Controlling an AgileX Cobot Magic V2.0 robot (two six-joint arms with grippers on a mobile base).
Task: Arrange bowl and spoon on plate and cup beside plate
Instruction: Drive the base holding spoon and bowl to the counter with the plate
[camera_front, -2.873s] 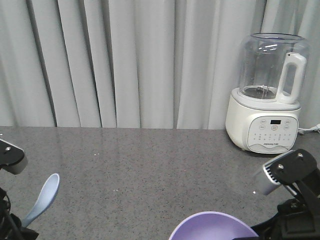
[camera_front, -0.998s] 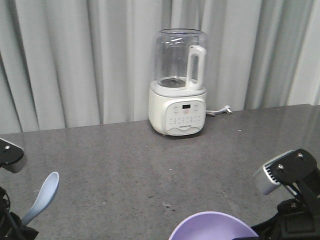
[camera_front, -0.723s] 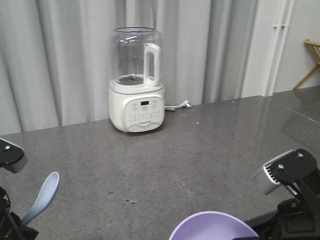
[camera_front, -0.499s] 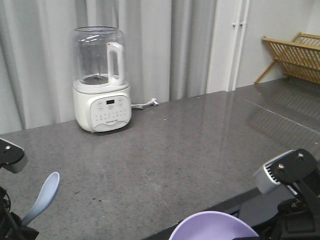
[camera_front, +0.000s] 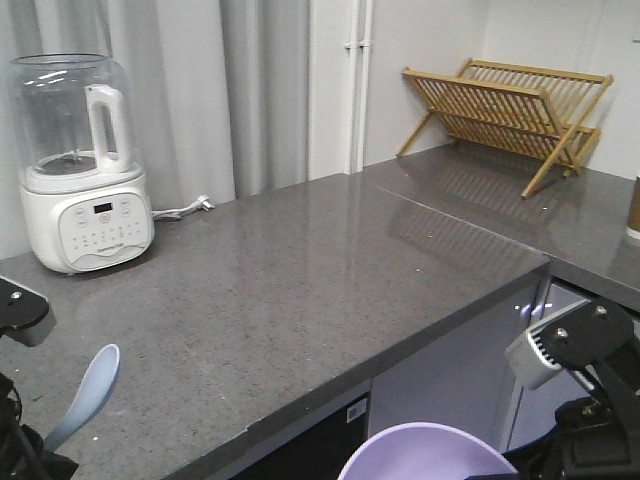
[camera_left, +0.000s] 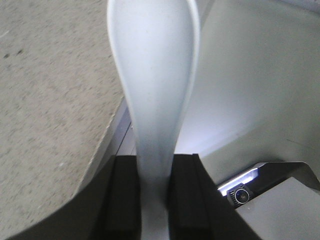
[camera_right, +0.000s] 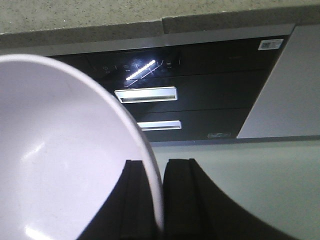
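1. The bowl (camera_front: 425, 455) is being held just off the front edge of the bench (camera_front: 300, 270). Its rim is being pinched between the jaws of the right pincer (camera_right: 156, 192), which are closed down to the thickness of the wall.
2. The spoon (camera_front: 85, 395) is being carried over the near left part of the bench. Its handle is being clamped by the narrowly set left pincer (camera_left: 152, 190), and its scoop is being pointed upward.
3. The plate is not being shown in any view. A brown object at the far right of the bench, cut by the frame edge, is possibly the cup (camera_front: 634, 208).
4. Only a thin strip of the bowl's rim is being gripped, so the bowl could be levered loose by a jolt. As it is hanging beyond the bench edge, it would be dropped to the floor.
5. The smooth spoon handle could likewise be twisted or slid between the jaws.
6. With the plate unseen, a misjudged set-down is being risked.
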